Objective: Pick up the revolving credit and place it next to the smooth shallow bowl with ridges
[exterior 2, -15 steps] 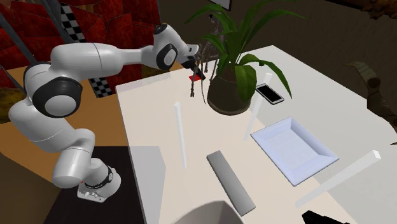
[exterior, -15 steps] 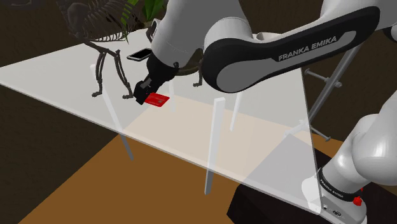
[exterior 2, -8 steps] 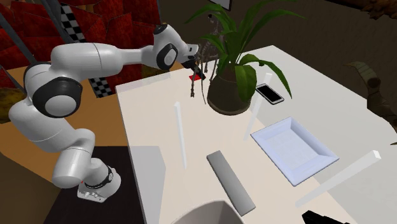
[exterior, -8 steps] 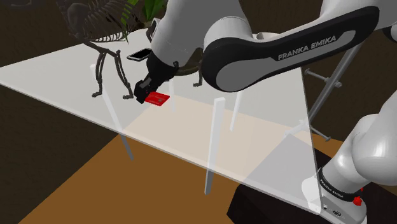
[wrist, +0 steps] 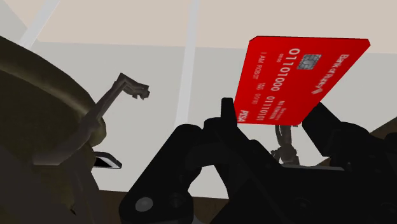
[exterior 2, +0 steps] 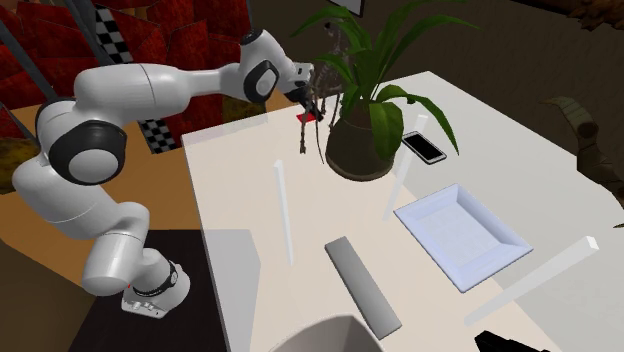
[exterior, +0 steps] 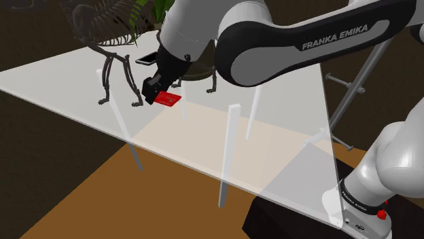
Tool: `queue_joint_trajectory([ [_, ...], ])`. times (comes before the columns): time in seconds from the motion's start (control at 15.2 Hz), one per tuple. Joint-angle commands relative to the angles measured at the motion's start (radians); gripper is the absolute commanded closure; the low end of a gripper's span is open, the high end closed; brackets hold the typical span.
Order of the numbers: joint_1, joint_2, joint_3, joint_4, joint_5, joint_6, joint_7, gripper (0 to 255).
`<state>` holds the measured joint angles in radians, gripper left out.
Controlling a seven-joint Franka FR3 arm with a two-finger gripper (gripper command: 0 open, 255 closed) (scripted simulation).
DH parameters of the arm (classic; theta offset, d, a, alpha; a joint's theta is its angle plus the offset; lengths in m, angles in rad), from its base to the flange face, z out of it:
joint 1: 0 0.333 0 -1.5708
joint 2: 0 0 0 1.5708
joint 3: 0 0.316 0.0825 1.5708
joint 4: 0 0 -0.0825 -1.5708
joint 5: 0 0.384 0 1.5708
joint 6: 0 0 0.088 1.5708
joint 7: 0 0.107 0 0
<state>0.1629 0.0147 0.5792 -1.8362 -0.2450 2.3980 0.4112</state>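
Note:
A red credit card (exterior: 168, 99) with a chip and white print hangs just above the pale tabletop (exterior: 61, 85), and my black gripper (exterior: 153, 90) holds it by two opposite edges. In the wrist view the card (wrist: 299, 76) juts out tilted from between the fingers (wrist: 224, 113). From the second exterior view the card (exterior 2: 307, 118) is a small red patch under the gripper (exterior 2: 304, 104), beside the potted plant. The shallow white square bowl (exterior 2: 462, 235) sits far from it, near the second exterior view's right, with nothing in it.
A dark dinosaur skeleton model (exterior: 109, 41) stands just beyond the card. A potted plant (exterior 2: 362, 100), a phone (exterior 2: 424, 147) and a grey flat bar (exterior 2: 362, 285) also lie on the table (exterior 2: 520, 130). Thin white posts (exterior: 227, 156) show through the tabletop.
The gripper closed on the card, then rose a little, taking the card off the tabletop.

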Motion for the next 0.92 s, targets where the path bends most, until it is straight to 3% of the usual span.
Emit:
queue_joint_trajectory([
  [0.0, 0.001, 0.0, 0.001, 0.027, 0.006, -0.027, -0.007, 255],
  [0.86, 0.007, 0.013, 0.008, 0.214, 0.024, -0.202, -0.042, 255],
])
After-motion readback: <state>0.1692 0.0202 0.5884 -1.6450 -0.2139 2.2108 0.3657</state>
